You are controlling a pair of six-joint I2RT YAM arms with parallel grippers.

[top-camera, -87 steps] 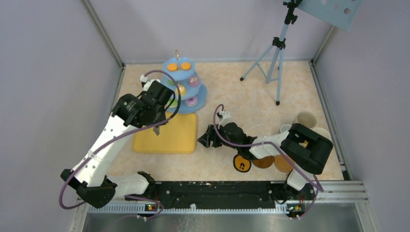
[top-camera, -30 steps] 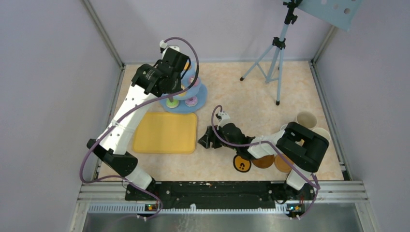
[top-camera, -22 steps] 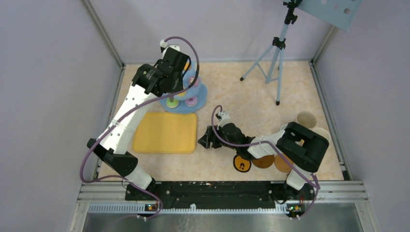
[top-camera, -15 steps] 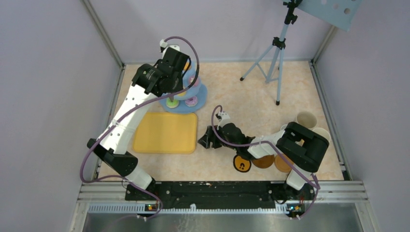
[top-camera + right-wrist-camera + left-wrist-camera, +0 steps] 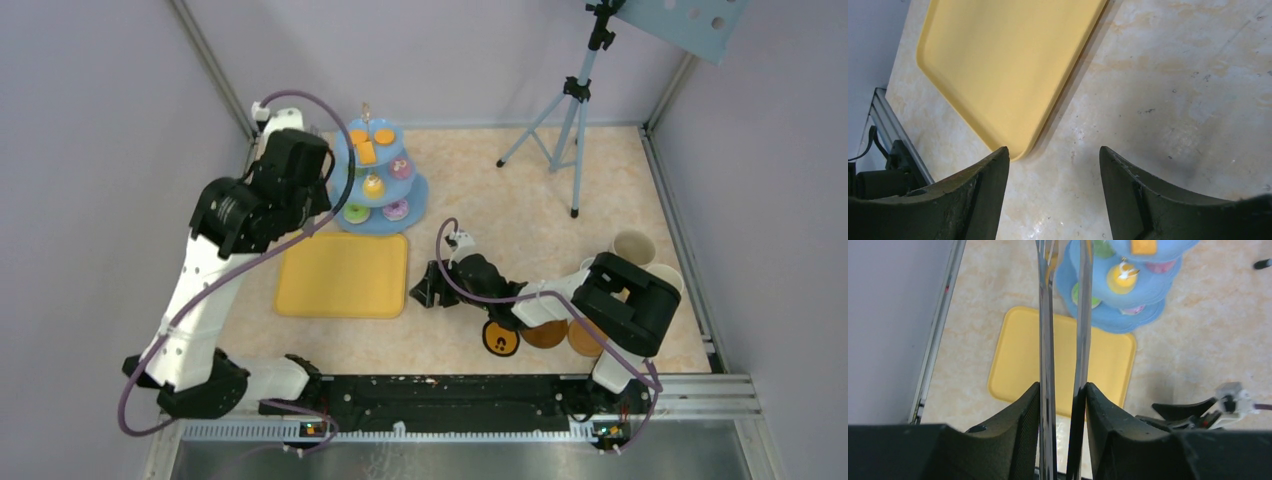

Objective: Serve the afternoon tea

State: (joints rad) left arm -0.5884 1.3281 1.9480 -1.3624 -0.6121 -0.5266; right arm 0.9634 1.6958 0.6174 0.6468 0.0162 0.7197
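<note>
My left gripper (image 5: 1063, 402) clamps metal tongs (image 5: 1046, 330), left of 3-tier stand (image 5: 1118, 325). My right gripper (image 5: 1054, 170) gapes empty beside yellow tray (image 5: 998, 60).

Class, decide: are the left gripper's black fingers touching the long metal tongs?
Touching. The left wrist view shows the left gripper clamped on the long metal tongs, its black fingers pressed against the two shiny blades.

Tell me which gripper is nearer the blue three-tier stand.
Left. The left gripper, clamping the tongs, is just left of the stand; the right gripper sits past the yellow tray's right edge, farther off.
</note>
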